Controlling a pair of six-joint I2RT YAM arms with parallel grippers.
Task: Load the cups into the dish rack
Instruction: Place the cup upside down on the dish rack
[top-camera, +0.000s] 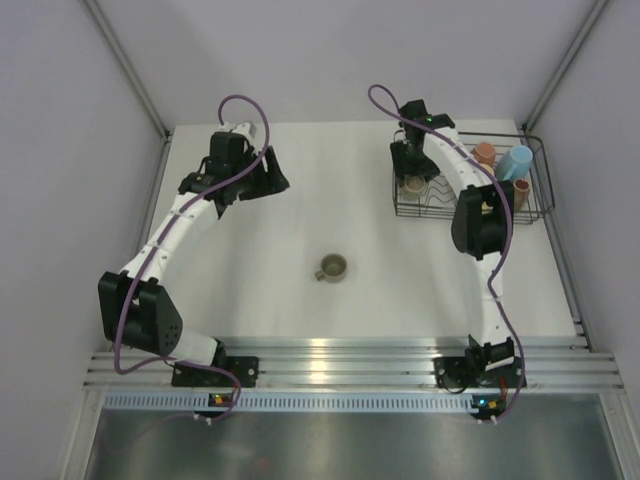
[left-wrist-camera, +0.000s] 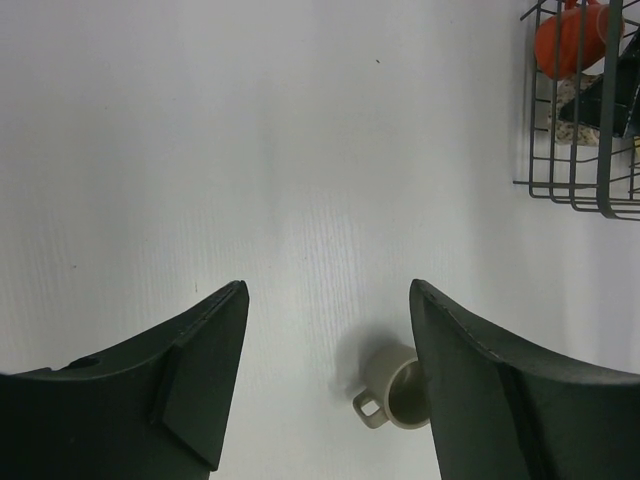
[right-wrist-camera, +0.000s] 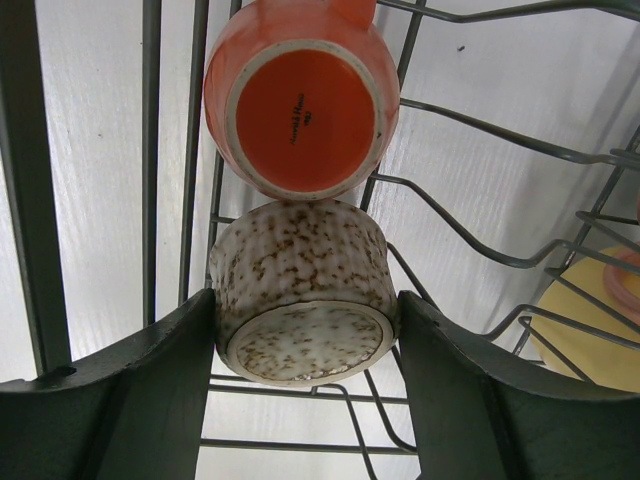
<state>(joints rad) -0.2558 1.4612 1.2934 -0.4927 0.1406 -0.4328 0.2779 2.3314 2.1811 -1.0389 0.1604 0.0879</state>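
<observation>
My left gripper (top-camera: 262, 178) hangs open and empty above the table (top-camera: 250, 300); the one cup outside the rack, a grey-olive mug (top-camera: 333, 267), stands upright mid-table at about five o'clock from those jaws in the top view, mouth up, handle toward nine o'clock; it lies roughly as far from either gripper, but only the left is free, so I judge that reach is the left's; at the rack's left end my right gripper (right-wrist-camera: 305, 305) clasps a speckled mug (right-wrist-camera: 300, 260) bottom-up inside the dish rack (top-camera: 440, 216), an orange mug (right-wrist-camera: 300, 100) touching it at twelve o'clock.
</observation>
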